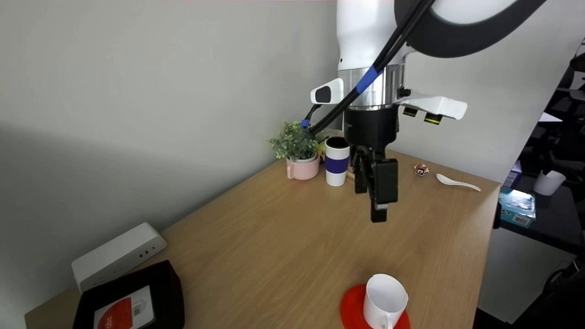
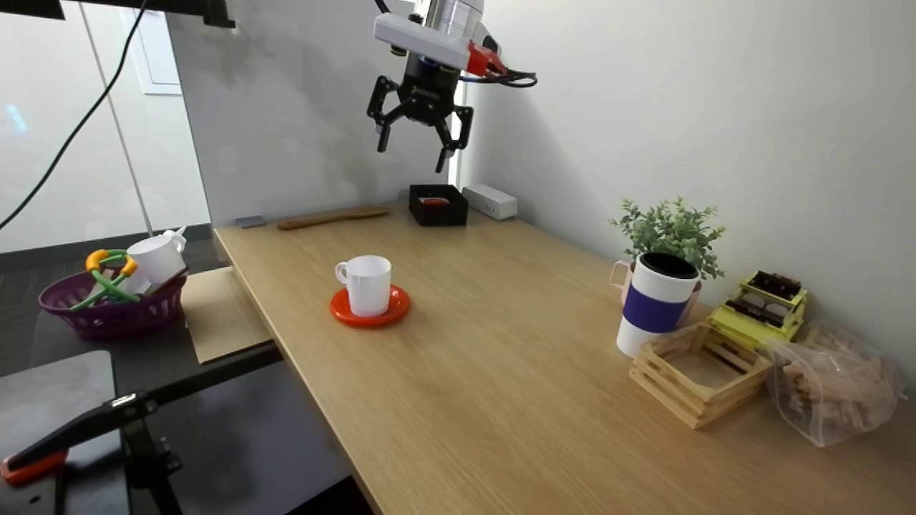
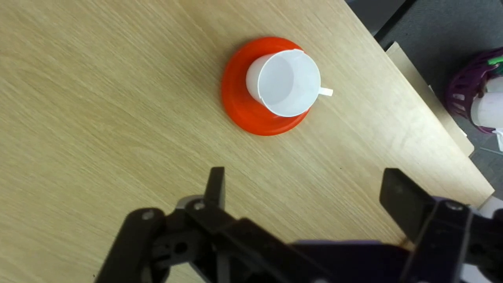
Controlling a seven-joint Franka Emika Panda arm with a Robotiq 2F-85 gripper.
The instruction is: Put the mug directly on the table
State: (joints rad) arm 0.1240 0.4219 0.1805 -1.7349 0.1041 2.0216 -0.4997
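The small white mug stands upright on the red round coaster near the table's edge. In an exterior view the mug has its handle toward that edge, and the coaster lies flat under it. The wooden table bears the coaster. In the wrist view the mug and coaster lie beyond my fingertips. My gripper is open and empty, its fingers wide apart. It hangs high above the table in both exterior views, apart from the mug.
A black tray and white power strip stand by the wall. A banded cup, potted plant, wooden crate and plastic bag line the wall side. A white spoon and a wooden utensil also lie there.
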